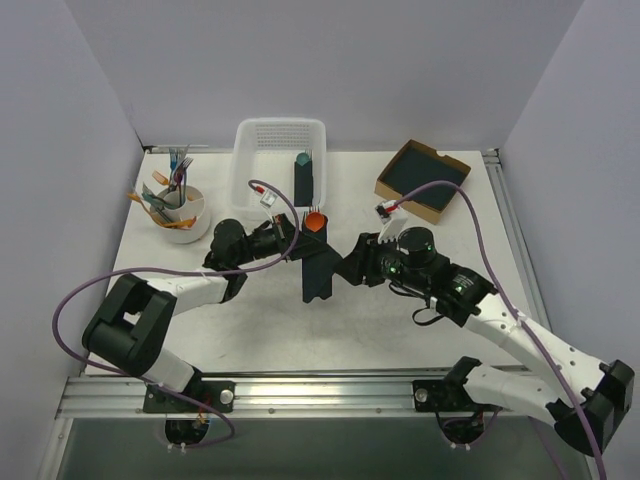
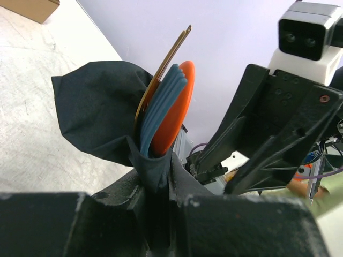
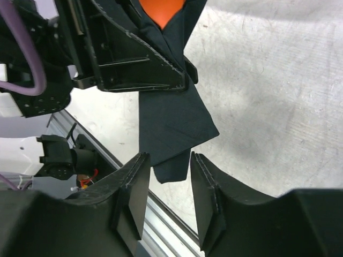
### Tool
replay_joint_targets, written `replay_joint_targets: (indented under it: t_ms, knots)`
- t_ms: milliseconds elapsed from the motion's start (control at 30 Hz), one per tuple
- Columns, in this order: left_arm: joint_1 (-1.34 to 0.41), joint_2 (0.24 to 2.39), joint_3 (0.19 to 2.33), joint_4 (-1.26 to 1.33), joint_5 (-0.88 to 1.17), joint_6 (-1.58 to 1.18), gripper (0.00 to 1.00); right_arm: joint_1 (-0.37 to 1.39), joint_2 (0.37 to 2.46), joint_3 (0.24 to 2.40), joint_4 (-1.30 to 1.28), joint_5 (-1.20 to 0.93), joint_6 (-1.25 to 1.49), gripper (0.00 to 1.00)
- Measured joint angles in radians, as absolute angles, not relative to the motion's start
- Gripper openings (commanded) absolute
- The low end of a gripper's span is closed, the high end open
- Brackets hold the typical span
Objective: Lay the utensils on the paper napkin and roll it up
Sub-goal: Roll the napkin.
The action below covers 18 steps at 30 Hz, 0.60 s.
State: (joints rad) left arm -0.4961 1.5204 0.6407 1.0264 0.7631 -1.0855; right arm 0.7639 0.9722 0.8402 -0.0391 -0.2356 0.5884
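- Near-black paper napkin (image 1: 318,268), very dark green tint, folded into a narrow loose bundle, not a tight roll. Sits mid table (image 1: 250,330), between the two tools.
- Top of the bundle flares open. One corner flops out to the side as a soft flap w/ creases.
- Utensils (image 2: 174,107) stick out of that open end: bright orange spoon bowl, a blue-grey ridged piece flat against it, and a thin gold-orange strip poking furthest.
- From above the orange tip and fork tines show, on the end toward the white basket (image 1: 250,150).
- Other end of the bundle stays wide and blunt, edges uneven.
- Left tool (image 1: 288,242) clamped on the bundle just below the flared end, fabric pinched between its fingers.
- Right tool (image 3: 169,156) fingers apart. The blunt end hangs in the gap. Can't tell if it touches either one.
- Elsewhere: dark roll (image 1: 303,178) w/ teal tip in the basket, cardboard box (image 1: 392,185) of dark sheets far right, white cup (image 1: 195,228) of mixed cutlery far left.
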Motion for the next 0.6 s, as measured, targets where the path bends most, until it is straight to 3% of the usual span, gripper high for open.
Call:
replay_joint_targets:
  t_ms: [600]
  knots:
    - [-0.513,1.478,0.632,0.994,0.764,-1.065,0.05,0.738,1.122,0.886,0.0,-0.259,0.544,0.31]
